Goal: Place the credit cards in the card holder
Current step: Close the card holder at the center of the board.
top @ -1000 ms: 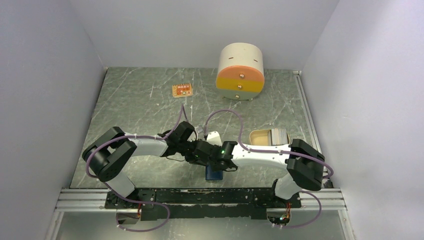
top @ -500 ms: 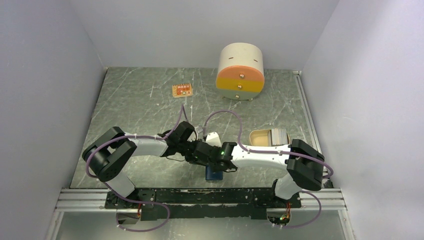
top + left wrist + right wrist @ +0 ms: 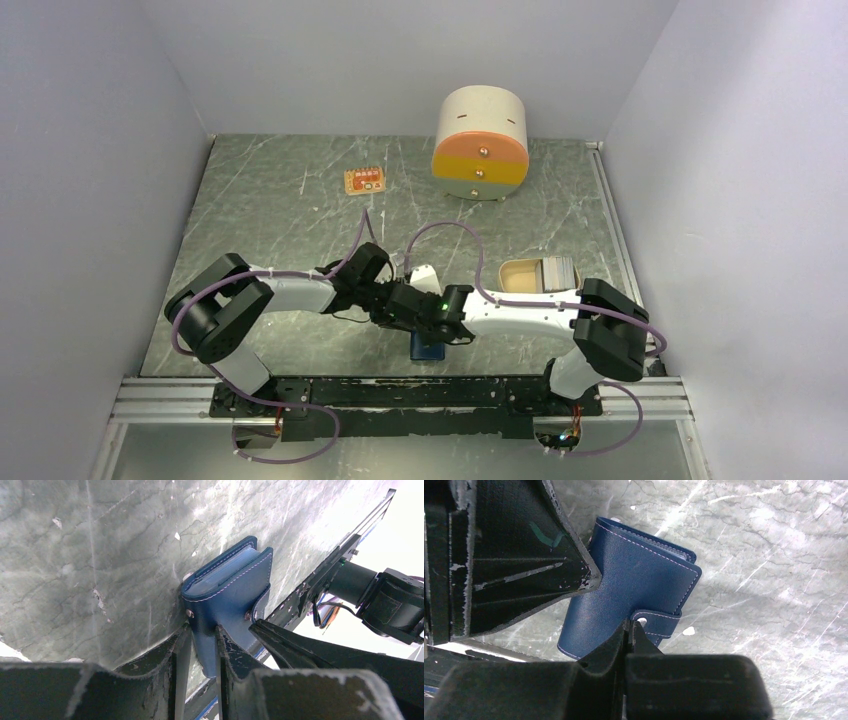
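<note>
Left fingers (image 3: pixel 232 655) clamped on the card holder (image 3: pixel 230 587) between them, by the table's (image 3: pixel 280 200) near edge; right fingers (image 3: pixel 609 645) pressed together against its strap (image 3: pixel 659 621).

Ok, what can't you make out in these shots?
Inside the card holder: folded shut in both wrist views, contents unseen.
The card holder from above: mostly covered by the left gripper and right gripper.
Print on the orange tag: too small in the top view.
</note>
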Robot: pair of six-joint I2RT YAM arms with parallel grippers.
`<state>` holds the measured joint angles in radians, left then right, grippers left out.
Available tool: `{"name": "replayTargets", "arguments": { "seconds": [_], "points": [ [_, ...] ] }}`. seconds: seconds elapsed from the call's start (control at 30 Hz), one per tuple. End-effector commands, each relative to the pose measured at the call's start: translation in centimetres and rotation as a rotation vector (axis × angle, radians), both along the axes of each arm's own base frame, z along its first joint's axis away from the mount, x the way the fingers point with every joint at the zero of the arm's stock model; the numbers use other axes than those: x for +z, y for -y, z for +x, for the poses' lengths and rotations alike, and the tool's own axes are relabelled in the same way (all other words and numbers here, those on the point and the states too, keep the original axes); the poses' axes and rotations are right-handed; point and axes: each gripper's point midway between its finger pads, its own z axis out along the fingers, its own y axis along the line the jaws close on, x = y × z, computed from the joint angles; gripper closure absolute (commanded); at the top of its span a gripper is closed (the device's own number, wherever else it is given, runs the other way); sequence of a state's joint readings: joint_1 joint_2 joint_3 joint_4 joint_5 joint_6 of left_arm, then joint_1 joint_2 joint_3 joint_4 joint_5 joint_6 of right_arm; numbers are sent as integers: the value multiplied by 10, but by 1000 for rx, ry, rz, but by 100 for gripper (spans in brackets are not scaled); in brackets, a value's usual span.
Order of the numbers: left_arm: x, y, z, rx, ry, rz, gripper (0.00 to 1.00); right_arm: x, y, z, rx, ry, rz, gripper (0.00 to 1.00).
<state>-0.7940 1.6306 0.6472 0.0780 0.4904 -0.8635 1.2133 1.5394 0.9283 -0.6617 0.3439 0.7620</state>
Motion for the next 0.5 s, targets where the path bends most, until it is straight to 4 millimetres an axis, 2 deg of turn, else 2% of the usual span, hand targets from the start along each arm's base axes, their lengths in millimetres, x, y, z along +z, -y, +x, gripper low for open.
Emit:
{"name": "replayTargets", "arguments": {
  "seconds": [0.0,0.33,0.47],
  "points": [
    [2,3,1,-15,19,-10,71,1,-7,-2,12,5,35,100],
    [-1,2,-1,-13,11,-5,71,-24,-2,-7,8,-31,64,100],
    [-1,2,-1,-11,9,-7,71,-26,1,-7,2,-34,91,100]
  ]
}}
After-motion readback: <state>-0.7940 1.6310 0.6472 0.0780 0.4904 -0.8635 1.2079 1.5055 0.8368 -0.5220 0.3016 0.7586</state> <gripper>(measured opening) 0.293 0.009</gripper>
